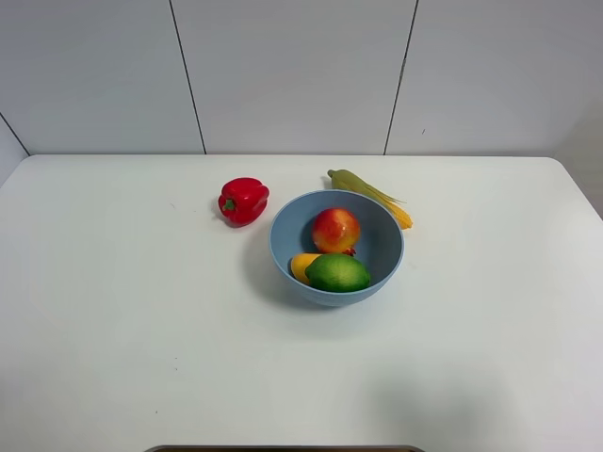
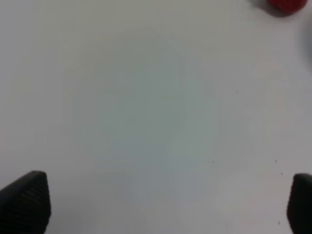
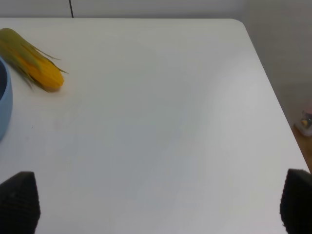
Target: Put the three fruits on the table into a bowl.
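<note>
The light-blue bowl [image 1: 336, 247] stands near the middle of the white table [image 1: 113, 311]. Inside it lie the red apple-like fruit [image 1: 335, 230], the green lime-like fruit [image 1: 337, 273] and the yellow-orange mango-like fruit [image 1: 302, 266], which is partly hidden under the lime. Neither arm shows in the exterior high view. In the left wrist view my left gripper [image 2: 161, 202] is open over bare tabletop, its dark fingertips [image 2: 27, 200] wide apart. My right gripper [image 3: 158, 202] is open too, with only table between its fingertips [image 3: 19, 202]; the bowl's rim [image 3: 4, 105] shows at that view's edge.
A red bell pepper [image 1: 243, 200] lies just left of the bowl and shows as a red blur [image 2: 283, 5] in the left wrist view. A green-husked corn cob [image 1: 369, 195] [image 3: 31, 66] lies behind the bowl to the right. The table's right edge [image 3: 265, 78] is close to my right gripper.
</note>
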